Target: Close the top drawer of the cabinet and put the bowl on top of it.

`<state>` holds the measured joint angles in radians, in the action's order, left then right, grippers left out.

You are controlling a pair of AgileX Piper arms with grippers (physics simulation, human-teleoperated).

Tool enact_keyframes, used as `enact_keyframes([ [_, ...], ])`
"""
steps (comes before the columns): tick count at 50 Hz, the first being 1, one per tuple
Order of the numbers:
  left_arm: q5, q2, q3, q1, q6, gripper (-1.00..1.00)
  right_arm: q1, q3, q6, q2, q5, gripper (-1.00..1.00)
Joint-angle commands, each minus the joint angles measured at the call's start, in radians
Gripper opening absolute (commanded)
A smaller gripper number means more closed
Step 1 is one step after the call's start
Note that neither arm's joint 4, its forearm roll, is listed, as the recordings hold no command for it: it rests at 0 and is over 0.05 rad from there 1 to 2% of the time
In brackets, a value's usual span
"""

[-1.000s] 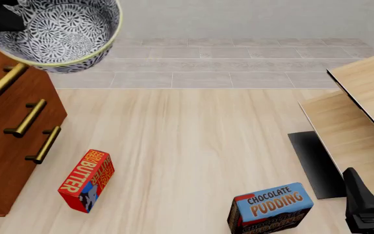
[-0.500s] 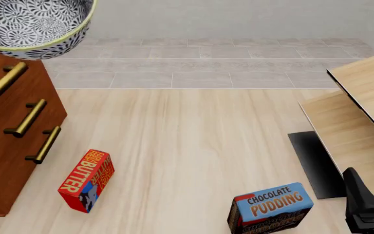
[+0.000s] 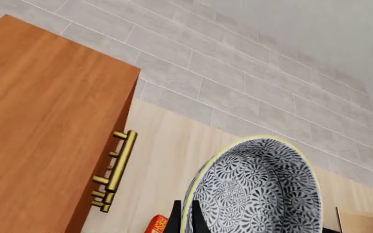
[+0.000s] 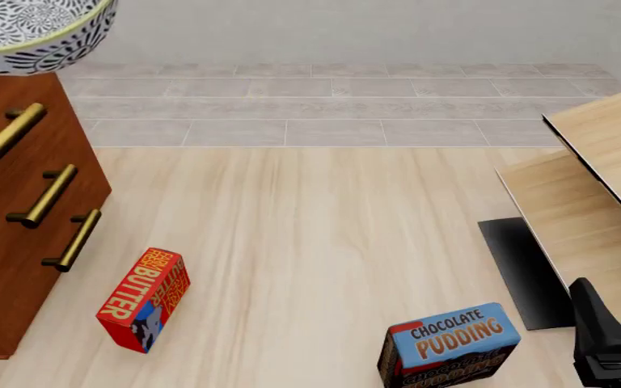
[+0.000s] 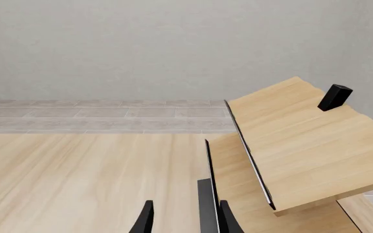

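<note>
Front view shows the bowl point(image 4: 32, 32) has slid further left, still to the right of the cabinet point(image 4: 9, 242), whose top drawer point(image 4: 9, 133) sits flush, so moving it over the top and lowering it seem left. Left gripper point(image 3: 185, 217) pinches the bowl's rim; at far right, right gripper point(image 5: 183, 213) idles, slightly parted, empty.

Butter box point(image 4: 143, 300) lies tilted on the table, well left of my right gripper. Chocolate pudding box point(image 4: 449, 345) just left of it. Pale wood furniture point(image 4: 601, 210) directly ahead.
</note>
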<state>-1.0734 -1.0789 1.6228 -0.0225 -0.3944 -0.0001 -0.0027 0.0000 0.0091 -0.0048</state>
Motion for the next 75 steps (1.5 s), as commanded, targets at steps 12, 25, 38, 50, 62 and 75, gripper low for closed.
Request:
enact_keyframes([
  [12,-0.024,0.011,0.041,-0.086,0.002,-1.00,0.000,-0.001,0.000,-0.001,0.002,1.00],
  [25,0.026,0.035,-0.029,-0.132,-0.040,-1.00,0.000,-0.001,0.000,-0.002,0.002,1.00],
  [38,0.068,0.024,-0.057,-0.213,-0.088,-1.00,0.000,-0.001,0.000,-0.002,0.002,1.00],
  [50,0.126,-0.007,-0.091,-0.302,-0.102,-1.00,0.000,-0.001,0.000,-0.002,0.002,1.00],
  [62,0.184,-0.028,-0.140,-0.365,-0.110,-1.00,0.000,-0.001,0.000,-0.001,0.002,1.00],
  [75,0.151,-0.074,-0.057,-0.425,-0.140,-1.00,0.000,-0.001,0.000,-0.001,0.002,1.00],
])
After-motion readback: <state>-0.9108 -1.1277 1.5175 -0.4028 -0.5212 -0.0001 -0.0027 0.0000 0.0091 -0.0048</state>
